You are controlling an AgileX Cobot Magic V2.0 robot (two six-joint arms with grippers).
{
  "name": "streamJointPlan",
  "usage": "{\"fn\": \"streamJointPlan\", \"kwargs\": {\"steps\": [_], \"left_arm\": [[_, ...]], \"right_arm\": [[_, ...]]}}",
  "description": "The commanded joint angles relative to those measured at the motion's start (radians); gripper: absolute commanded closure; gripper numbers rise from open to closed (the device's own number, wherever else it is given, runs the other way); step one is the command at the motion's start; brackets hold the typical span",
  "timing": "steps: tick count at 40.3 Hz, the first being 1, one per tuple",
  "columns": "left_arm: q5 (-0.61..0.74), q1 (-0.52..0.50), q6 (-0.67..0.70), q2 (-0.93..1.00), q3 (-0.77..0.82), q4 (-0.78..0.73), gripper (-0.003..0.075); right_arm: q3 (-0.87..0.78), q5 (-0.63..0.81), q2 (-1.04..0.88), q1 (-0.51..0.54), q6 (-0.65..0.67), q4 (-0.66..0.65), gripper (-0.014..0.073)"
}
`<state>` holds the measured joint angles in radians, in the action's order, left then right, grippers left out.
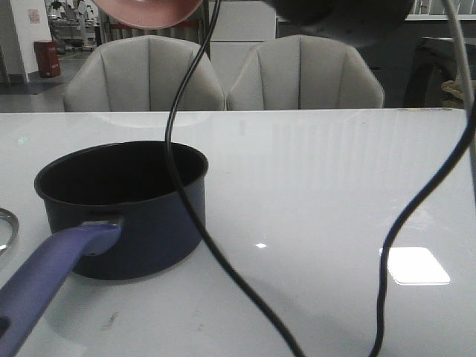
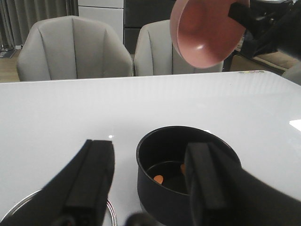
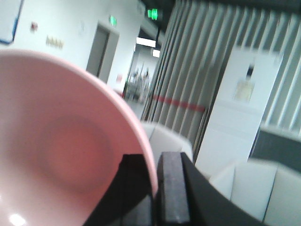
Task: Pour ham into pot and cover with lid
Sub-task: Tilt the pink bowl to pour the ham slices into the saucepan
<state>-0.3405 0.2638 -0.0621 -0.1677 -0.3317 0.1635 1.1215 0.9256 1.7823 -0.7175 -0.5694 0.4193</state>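
Note:
The dark navy pot (image 1: 123, 212) with a long purple-blue handle (image 1: 52, 279) stands on the white table at the left; it also shows in the left wrist view (image 2: 169, 165). Two orange-pink ham pieces (image 2: 159, 179) lie on its black bottom. My right gripper (image 3: 155, 188) is shut on the rim of the pink bowl (image 3: 61, 141), held tilted high above the pot (image 2: 207, 30); the bowl looks empty. Its underside shows at the front view's top edge (image 1: 149, 11). My left gripper (image 2: 150, 183) is part shut on the pot's handle, just in front of the pot. Only a bit of the lid's metal rim (image 1: 6, 227) shows.
Two grey chairs (image 1: 145, 74) stand behind the table's far edge. Black cables (image 1: 186, 186) hang across the front view, over the pot and the table's right half. The lid's rim (image 2: 110, 214) lies beside the left finger.

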Motion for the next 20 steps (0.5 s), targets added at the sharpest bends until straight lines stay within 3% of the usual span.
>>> {"fn": "streamJointPlan", "kwargs": {"steps": [1, 12, 20], "left_arm": [[0.085, 0.008, -0.002, -0.01, -0.029, 0.006, 0.0335], [0.09, 0.008, -0.002, -0.01, -0.029, 0.006, 0.0335], [0.091, 0.008, -0.002, -0.01, -0.029, 0.006, 0.0335]], "right_arm": [[0.037, -0.143, -0.128, 0.001, 0.008, 0.047, 0.0456], [0.037, -0.728, -0.273, 0.065, -0.177, 0.197, 0.0456], [0.037, -1.011, -0.373, 0.194, -0.18, 0.276, 0.0456]]}}
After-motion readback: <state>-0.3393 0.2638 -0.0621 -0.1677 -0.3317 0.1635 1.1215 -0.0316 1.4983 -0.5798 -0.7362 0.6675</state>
